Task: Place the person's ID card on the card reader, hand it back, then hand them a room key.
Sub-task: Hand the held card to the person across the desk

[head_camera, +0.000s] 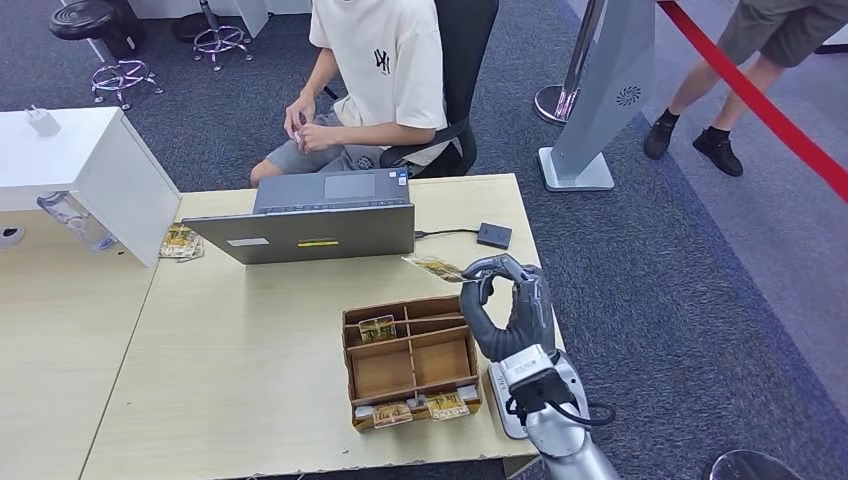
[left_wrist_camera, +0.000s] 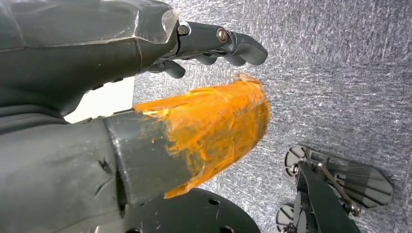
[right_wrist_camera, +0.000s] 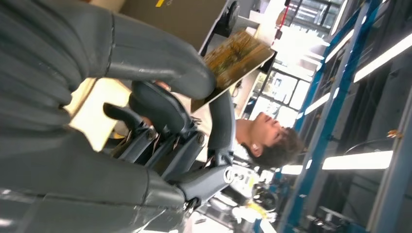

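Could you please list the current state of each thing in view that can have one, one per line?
Right hand: raised over the table edge, pinching a card.
Card: held off the table, tilted, between the laptop and the wooden organizer.
Left hand: hanging over the carpet, holding nothing.
Laptop: open, lid standing up, its back to me.
Card reader: bare, cable attached.
Wooden organizer: upright, cards in some compartments.
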Available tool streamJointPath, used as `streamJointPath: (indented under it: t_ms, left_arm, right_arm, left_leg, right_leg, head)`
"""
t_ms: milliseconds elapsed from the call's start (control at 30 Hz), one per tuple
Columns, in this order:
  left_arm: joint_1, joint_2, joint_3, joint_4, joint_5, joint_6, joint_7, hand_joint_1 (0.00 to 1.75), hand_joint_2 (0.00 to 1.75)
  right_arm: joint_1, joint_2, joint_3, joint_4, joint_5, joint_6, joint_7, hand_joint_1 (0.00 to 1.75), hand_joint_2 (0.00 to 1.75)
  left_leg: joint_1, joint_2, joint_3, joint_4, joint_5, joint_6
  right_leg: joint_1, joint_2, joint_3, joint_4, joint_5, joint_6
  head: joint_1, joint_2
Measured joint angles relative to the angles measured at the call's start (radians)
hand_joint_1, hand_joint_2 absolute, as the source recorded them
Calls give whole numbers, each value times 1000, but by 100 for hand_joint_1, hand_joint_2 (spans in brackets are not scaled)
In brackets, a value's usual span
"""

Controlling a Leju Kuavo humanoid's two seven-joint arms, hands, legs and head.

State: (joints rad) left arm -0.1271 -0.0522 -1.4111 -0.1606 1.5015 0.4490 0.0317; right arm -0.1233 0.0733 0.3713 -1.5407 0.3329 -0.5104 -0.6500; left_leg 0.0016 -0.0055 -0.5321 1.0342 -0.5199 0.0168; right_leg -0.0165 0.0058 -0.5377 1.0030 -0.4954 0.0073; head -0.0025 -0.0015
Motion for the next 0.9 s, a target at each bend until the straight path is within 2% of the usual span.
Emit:
streamJointPath:
  t_ms: [133,233,400,633,900]
  left_arm:
    - [-2,-2,0,0,-2,0,13,0,0]
    - [-4,-4,-2,0,-4,0,21,0,0]
    - [-5,-6,-10,0,-9,0,33,0,0]
    - [-6,-6,-28,0,-20,-4,45,0,0]
    - [-7,-6,-35,0,-23,-8,48,0,0]
  right_arm:
    - [-70,2,38,59,120,-119,11,175,175]
    - [-129,11,55,112,202,-168,26,175,175]
    - [-221,53,33,207,349,-179,26,175,175]
    - [-346,128,-71,360,511,-180,17,175,175]
    - [-379,147,-106,404,550,-180,14,175,175]
  left_leg:
    - [0,0,0,0,0,0]
    - [0,0,0,0,1,0]
    - [0,0,0,0,1,0]
    - [0,0,0,0,1,0]
    - [0,0,0,0,1,0]
  right_leg:
    - [0,0,0,0,1,0]
    - [0,0,0,0,1,0]
    - [0,0,0,0,1,0]
    - [0,0,0,0,1,0]
    - [0,0,0,0,1,0]
  head:
    - [0,0]
    - [0,0]
    - [0,0]
    - [0,0]
    - [0,0]
